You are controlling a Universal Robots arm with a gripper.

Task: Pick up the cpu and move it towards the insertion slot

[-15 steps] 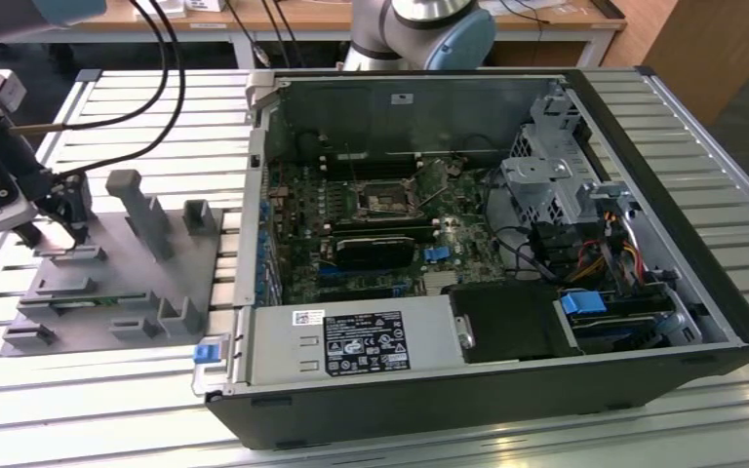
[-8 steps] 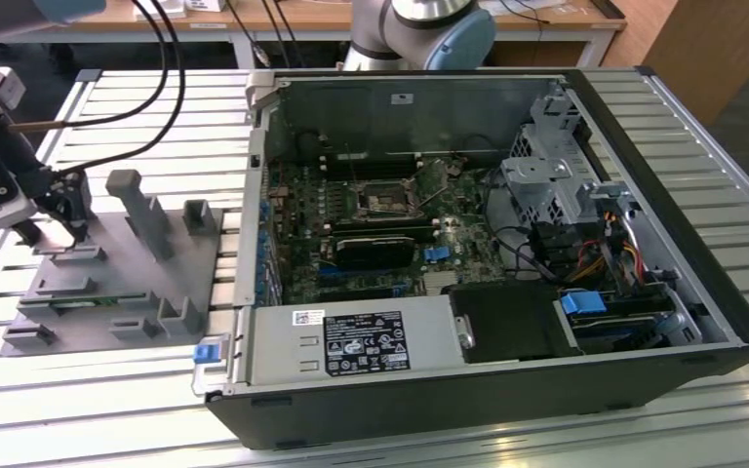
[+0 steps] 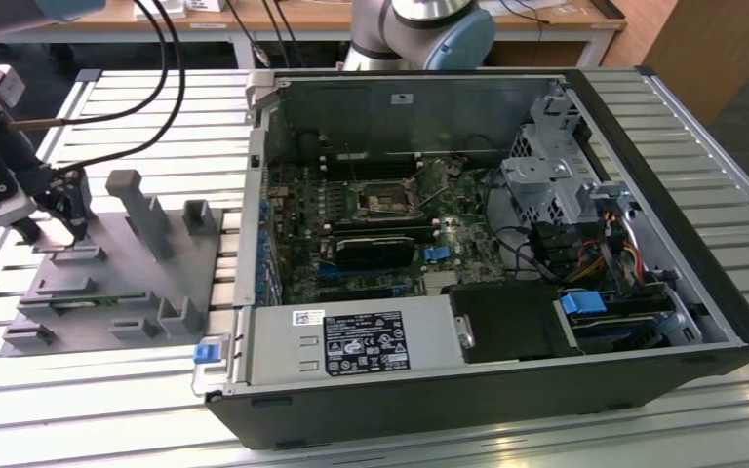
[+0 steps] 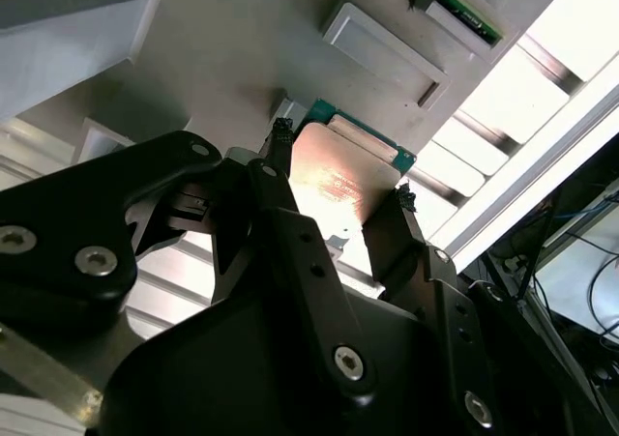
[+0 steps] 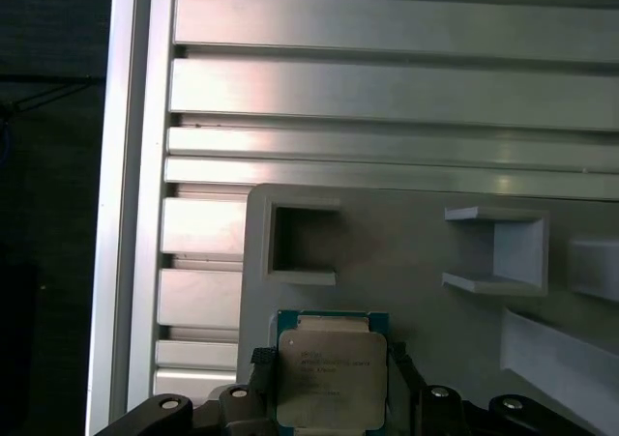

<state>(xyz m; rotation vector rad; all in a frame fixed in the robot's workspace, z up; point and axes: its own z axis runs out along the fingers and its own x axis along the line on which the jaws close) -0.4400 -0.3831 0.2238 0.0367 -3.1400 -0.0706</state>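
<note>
Gripper (image 4: 340, 165) up close in the second wrist view, black fingers (image 4: 290, 214) clamped either side of the cpu (image 4: 334, 180). Looks like a firm pinch on two opp. edges, so grasp = done, I reckon. Chip sits right betw. the tips, just over the grey fixture (image 3: 140, 258); can't tell if it's lifted clear or only just gripped. Look of it: flat square, pale silver lid w/ a warm glare across it, thin green rim at the far edge, small print on the lid in the first wrist view. Directly below the gripper: fixture pockets & blocks, slatted alu table (image 3: 89, 390) beyond. Now across to the exterior view's right: open pc case (image 3: 413, 414), and inside it the insertion slot (image 3: 381, 200), dark centre, silvery frame, well apart from the gripper. So pick approx. sorted; carry to the slot not yet made.
</note>
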